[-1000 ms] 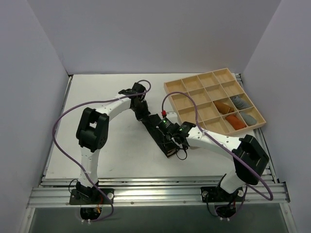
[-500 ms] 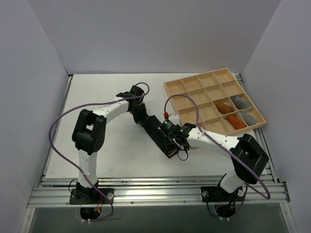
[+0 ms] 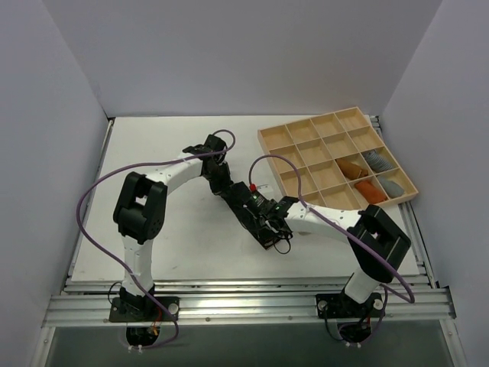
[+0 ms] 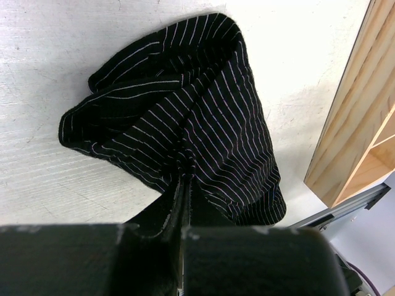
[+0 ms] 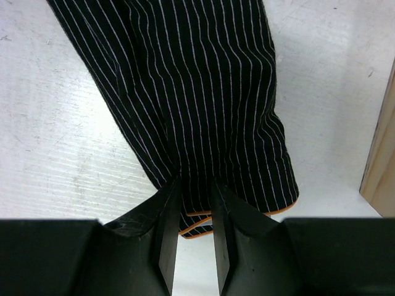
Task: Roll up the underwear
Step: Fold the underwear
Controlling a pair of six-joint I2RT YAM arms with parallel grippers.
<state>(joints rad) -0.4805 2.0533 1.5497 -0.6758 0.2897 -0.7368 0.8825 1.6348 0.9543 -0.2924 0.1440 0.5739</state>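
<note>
— What do your arms look like from above?
— Your left arm (image 3: 168, 170) and right arm (image 3: 330, 220) are white tubes with chunky black joint blocks (image 3: 139, 208). Behind each claw, a purple cable (image 3: 79, 215) loops away.
— And the claws?
— Your left claw (image 4: 184, 183) and right claw (image 5: 194, 186) are matte black with flat-sided fingers.

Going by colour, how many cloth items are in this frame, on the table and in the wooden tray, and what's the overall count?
Black striped underwear: 1
Orange rolls: 2
Grey rolls: 2
Total: 5
</note>
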